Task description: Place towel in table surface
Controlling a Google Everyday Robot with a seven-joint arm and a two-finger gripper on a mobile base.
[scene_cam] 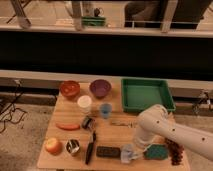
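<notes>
I see a pale grey-blue towel (pixel 126 155) under my white end effector (pixel 131 150) at the tan, plank-grained surface's (pixel 112 137) front edge, plus a teal sponge (pixel 156 151), green tray (pixel 146 94), purple bowl (pixel 100 88) and black block (pixel 108 151).

soft cloth towel (pixel 127 153), grained wooden table surface (pixel 113 138)

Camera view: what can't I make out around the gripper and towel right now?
- The gripper, shut, is low near the front of the table surface; the arm hides how much of the towel it pinches.
- The towel: right part is hidden under the gripper.
- The green sponge: left end is behind the arm.
- The dark red item beside the sponge: a bunch of grapes, partly blurred.
</notes>
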